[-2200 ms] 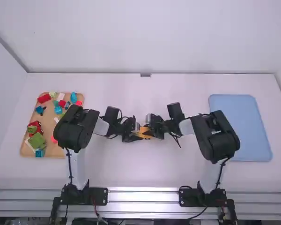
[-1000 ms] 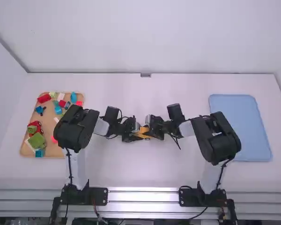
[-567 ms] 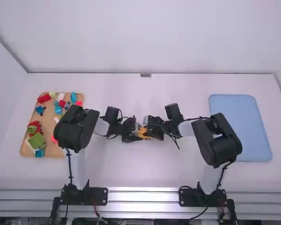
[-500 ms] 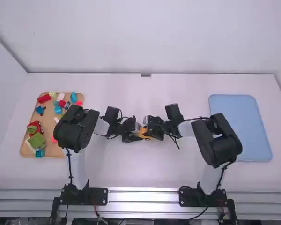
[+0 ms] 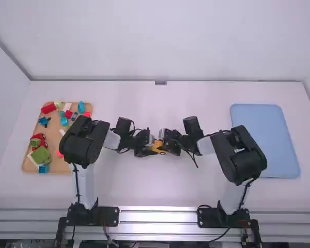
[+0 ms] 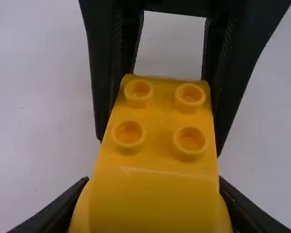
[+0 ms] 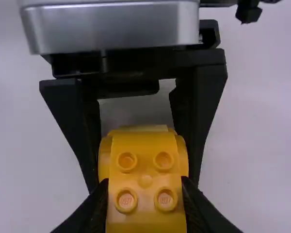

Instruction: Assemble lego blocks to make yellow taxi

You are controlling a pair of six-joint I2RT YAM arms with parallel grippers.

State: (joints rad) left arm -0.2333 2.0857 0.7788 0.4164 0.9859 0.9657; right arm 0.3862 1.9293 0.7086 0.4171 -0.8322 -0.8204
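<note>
Two black grippers face each other over the middle of a white table. The left gripper has its two fingers clasped around the sides of a yellow lego piece. The right gripper grasps the same piece from the opposite end, one finger pressed to each side, so the two grippers almost meet. Seen close up from the wrists, the piece has a flat part with four round studs in a square at either end, and a wider, rounded bulk between them. I cannot tell whether it is one block or several joined.

Behind the grippers, the left arm and the right arm bend inward from their bases at the near edge.

Farther out, on the table's left side, a wooden tray lies partly hidden by the left arm. It holds a jumble of loose pieces: a red block at the far corner, a blue block near the far edge, and a larger green block toward the near end. On the right side lies a flat, light blue tray.
</note>
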